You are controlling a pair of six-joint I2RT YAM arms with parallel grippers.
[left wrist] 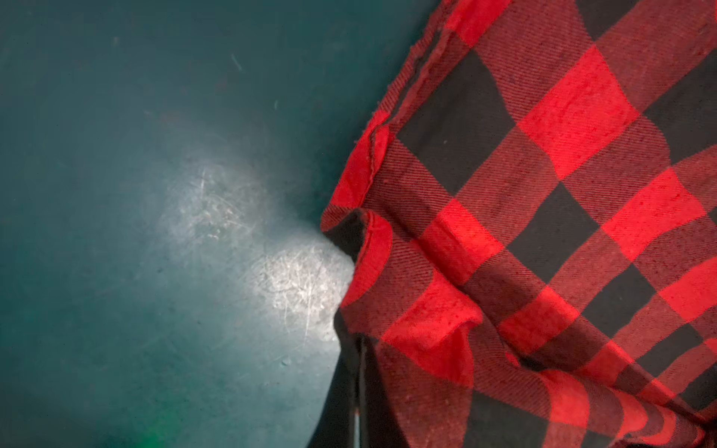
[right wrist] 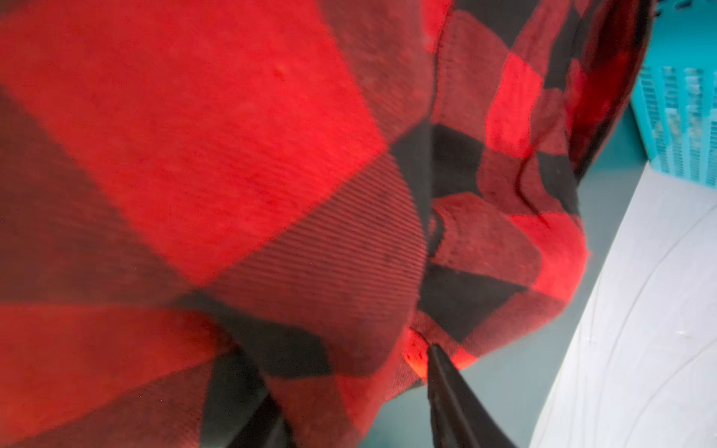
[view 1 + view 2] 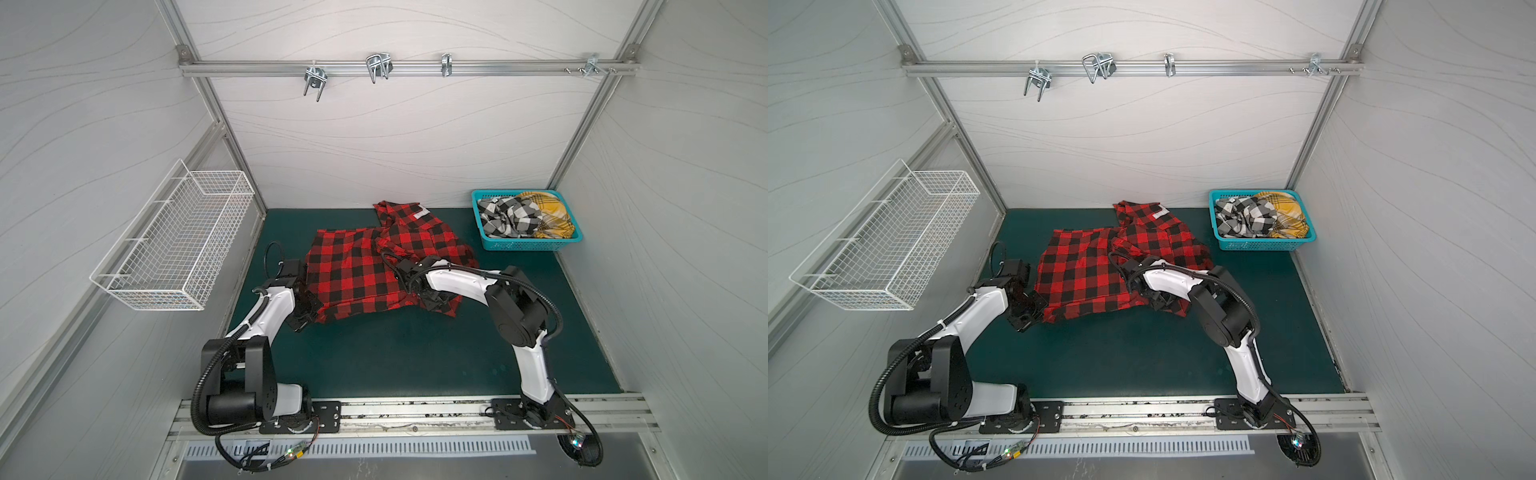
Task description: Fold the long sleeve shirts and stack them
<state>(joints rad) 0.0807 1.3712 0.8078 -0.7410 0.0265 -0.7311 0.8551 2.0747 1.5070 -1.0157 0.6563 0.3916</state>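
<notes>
Lying crumpled mid-way across the bench (image 3: pixel 395 357), the red-and-black shirt (image 3: pixel 357 266) has its near-left corner clamped in the left tool (image 3: pixel 311 312). The right tool (image 3: pixel 434 302) straddles its near-right hem, grip unclear, and the other shirts (image 3: pixel 507 220) sit in the far-right basket (image 3: pixel 523 246).

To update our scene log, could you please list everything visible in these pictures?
red-and-black shirt: one, red and black check, lying rumpled mid-mat
black-and-white shirt: one, black and white check, crumpled in the plastic basket
yellow plaid shirt: one, mustard yellow, in the same basket, beside the black-and-white shirt
plastic basket: one, teal, far right corner of the mat
wire basket: one, white, mounted on the left wall
metal hooks: four, silver, on the back rail
mat: one, dark green, covering the tabletop
left pincer: one, black, shut on the red-and-black shirt's near left corner
right pincer: one, black, fingers astride a fold at that shirt's near right edge; grip unclear
</notes>
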